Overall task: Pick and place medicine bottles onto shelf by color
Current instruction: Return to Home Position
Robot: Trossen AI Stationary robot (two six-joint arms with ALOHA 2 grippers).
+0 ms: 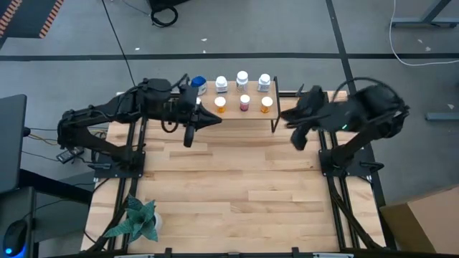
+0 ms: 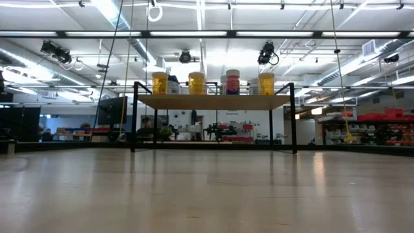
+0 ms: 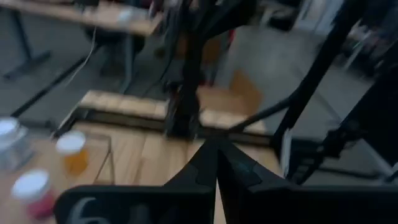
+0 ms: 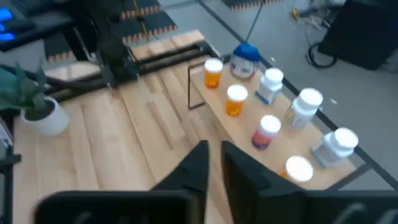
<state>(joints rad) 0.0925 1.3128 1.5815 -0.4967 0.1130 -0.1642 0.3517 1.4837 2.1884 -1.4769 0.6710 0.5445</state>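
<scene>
- Left gripper (image 3: 216, 148): fingers pressed together, tips touching, nothing between them.
- Seen in the high view left of centre, over the left end of the shelf (image 1: 234, 114), pointing toward the right of the frame.
- Right gripper (image 4: 214, 165): fingers a narrow slit apart, bare wood showing through the gap, nothing held.
- Seen in the high view right of centre, just off the shelf's right end, hanging over the tabletop (image 1: 229, 179).
- Eight bottles (image 4: 271, 84) standing upright on the shelf, at top centre of the high view, in two rows.
- Back row, left to right in the high view: blue-lidded bottle (image 1: 199, 84), then three white bottles (image 1: 242, 78).
- Front row there: orange bottle (image 1: 220, 104), red bottle (image 1: 244, 102), another orange one at the right end.
- Fourth orange one plain in the right wrist view, beside the blue-lidded bottle; under the left arm in the high view.
- Low view: shelf at mid-frame on thin black legs, orange and red bodies in front, white ones behind.
- Plant (image 1: 136, 218) at lower left of the high view, well apart from both arms.
</scene>
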